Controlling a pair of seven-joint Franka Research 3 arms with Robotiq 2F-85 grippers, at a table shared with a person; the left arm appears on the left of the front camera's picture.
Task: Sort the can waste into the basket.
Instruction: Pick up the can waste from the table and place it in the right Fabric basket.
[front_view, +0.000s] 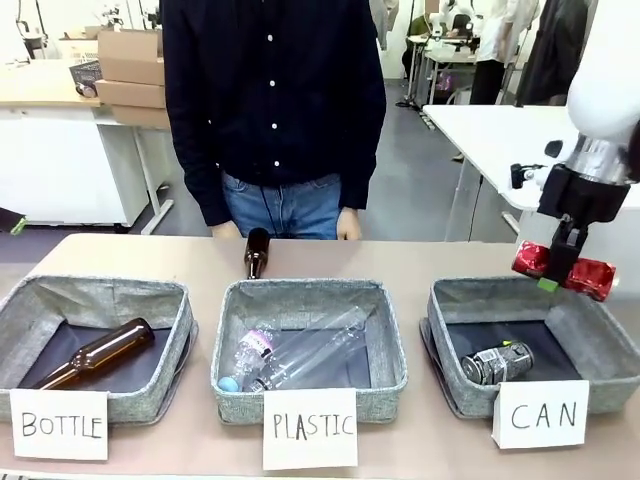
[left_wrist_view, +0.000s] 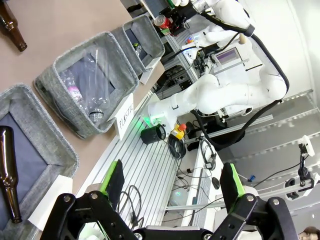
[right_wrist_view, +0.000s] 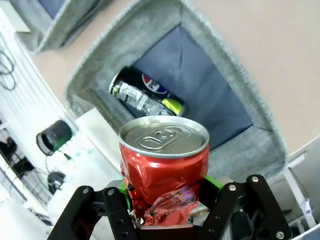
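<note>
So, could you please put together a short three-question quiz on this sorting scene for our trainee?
1. True or false: the right gripper is shut on the red can.
2. Which basket holds the black can: A) BOTTLE, B) PLASTIC, C) CAN basket?
3. What lies on the table beyond the baskets, near the person?

Key: 1 true; 2 C; 3 a brown bottle.

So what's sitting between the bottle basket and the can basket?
The plastic basket with clear bottles inside, seen in the front view between the bottle basket and the can basket.
</note>
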